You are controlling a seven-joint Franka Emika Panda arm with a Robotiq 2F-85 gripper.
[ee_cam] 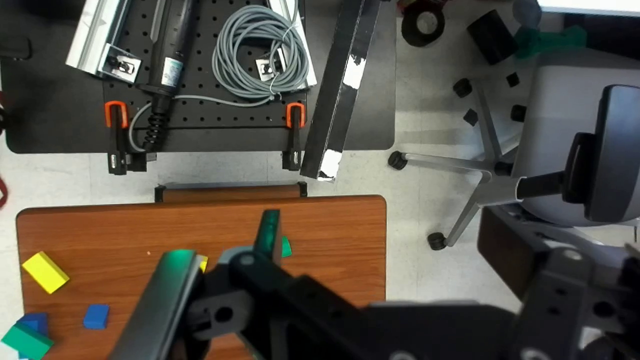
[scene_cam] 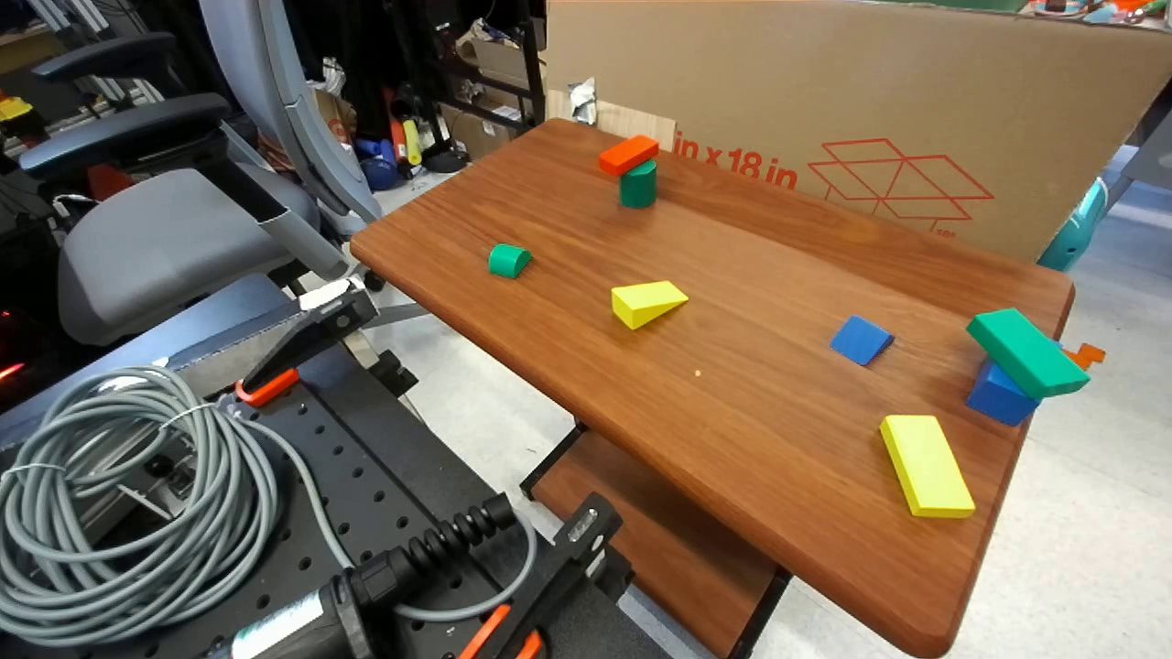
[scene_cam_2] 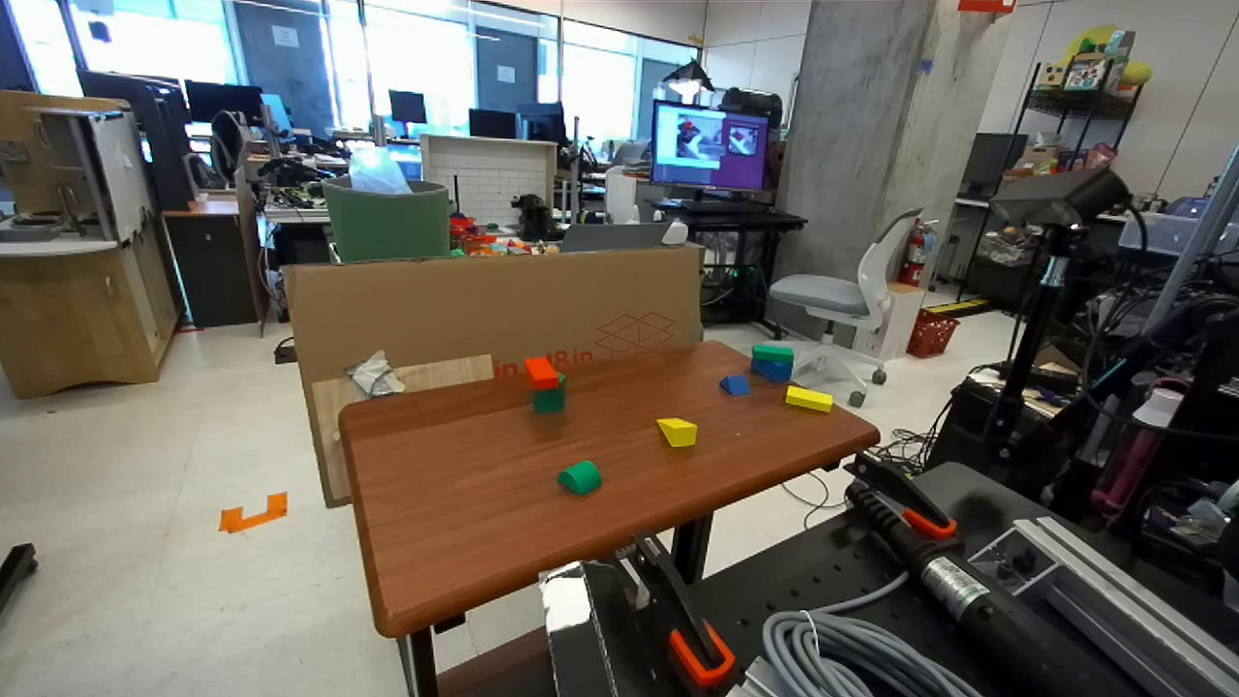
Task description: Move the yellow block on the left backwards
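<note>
Step (my read): approach, no grasp made. Yellow wedge (scene_cam: 644, 304) lies on table (scene_cam: 751, 448), nr mid-length & approx. mid-depth, nothing touching it in both exterior views. Prob. the "left" one, b/c the long yellow block (scene_cam: 927, 467) is nr the table's right-hand end there.

Next: bring gripper (ee_cam: 226, 240) down toward table, line up w/ wedge btwn the tips, close, shift it back, release. "Backwards" = prob. toward the table edge by the cardboard (scene_cam: 732, 73), but direction not certain from views. Taper may let it slip; grip across upright sides prob. safer. Mind the green half-round block (ee_cam: 286, 247), also on table, partly hidden behind a finger in wrist view.

Pose: gripper shows in wrist view only, absent from both exterior views; prob. well above table, since wrist cam looks down on most of it. Fingers (ee_cam: 150, 310) spread, wide gap w/ table wood showing thru; nothing pinched. Sliver of wedge visible just beside one fingertip, rest hidden behind it.
</note>
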